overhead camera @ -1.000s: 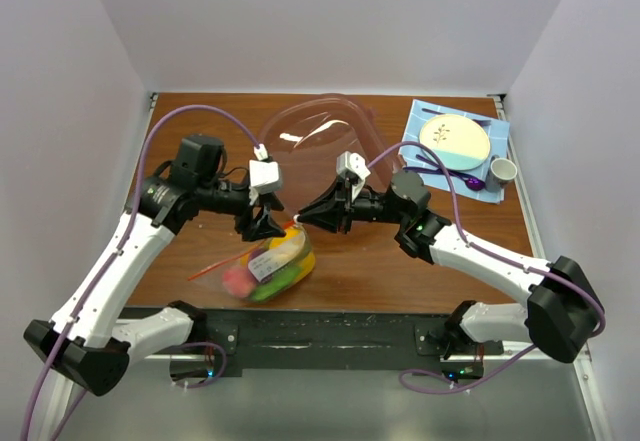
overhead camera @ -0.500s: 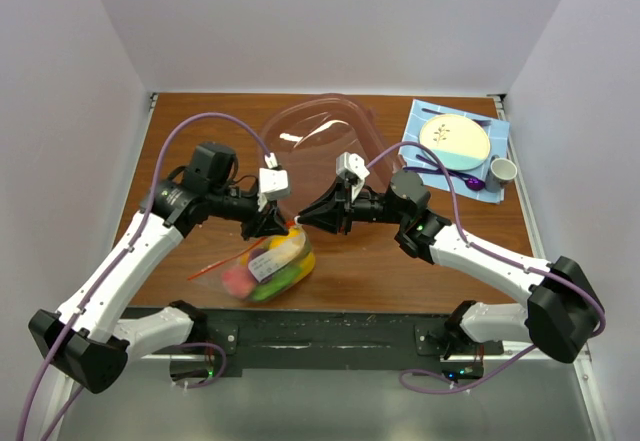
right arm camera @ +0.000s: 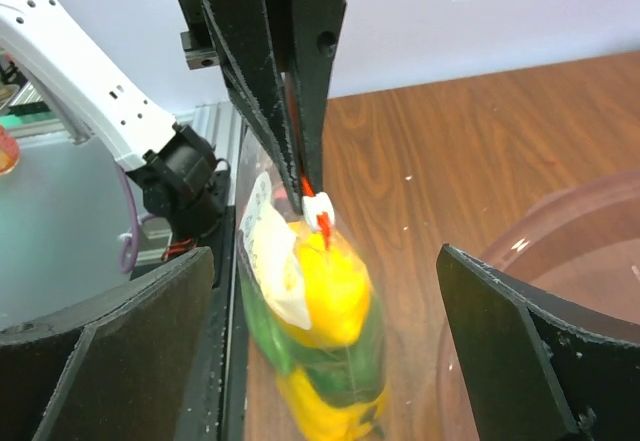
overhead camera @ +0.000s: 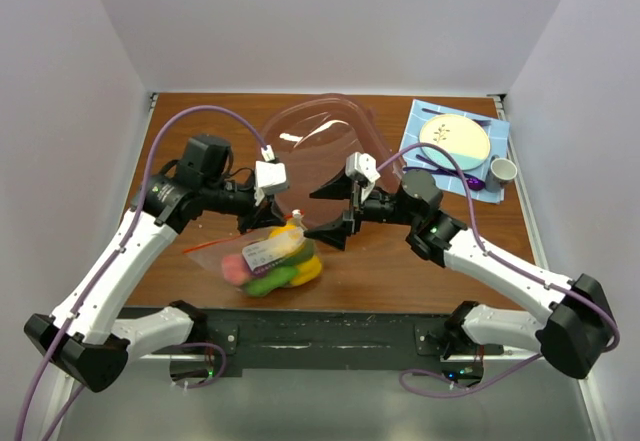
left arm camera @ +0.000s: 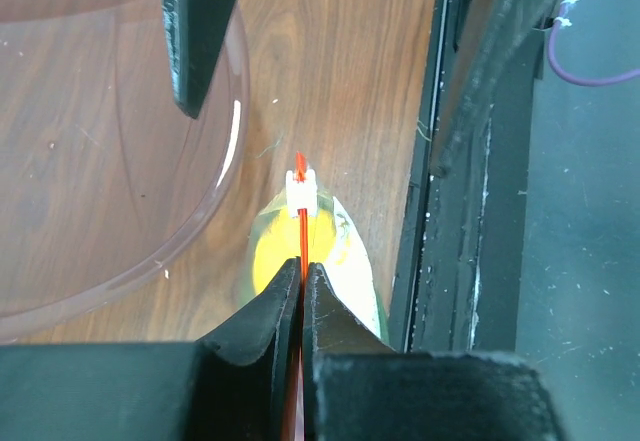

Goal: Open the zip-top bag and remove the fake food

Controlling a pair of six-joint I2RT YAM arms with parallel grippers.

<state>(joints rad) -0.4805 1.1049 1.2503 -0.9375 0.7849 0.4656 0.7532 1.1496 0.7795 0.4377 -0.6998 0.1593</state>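
The zip-top bag hangs by its orange-red zip strip from my left gripper, which is shut on the strip just behind the white slider. Fake food shows through the plastic: a yellow piece, green pieces and a pink one. My right gripper stands wide open just right of the slider, touching nothing. In the right wrist view the bag lies between and beyond its spread fingers. The left gripper's fingertips press together on the strip.
A large clear pinkish bowl sits just behind both grippers. At the back right a blue mat carries a plate, a white cup and a purple spoon. A black rail runs along the near table edge.
The left gripper shut on the zip strip. The right gripper let go of the slider end, opened wide and drew back to the right. The bag turned slightly, its left end swinging toward the back.
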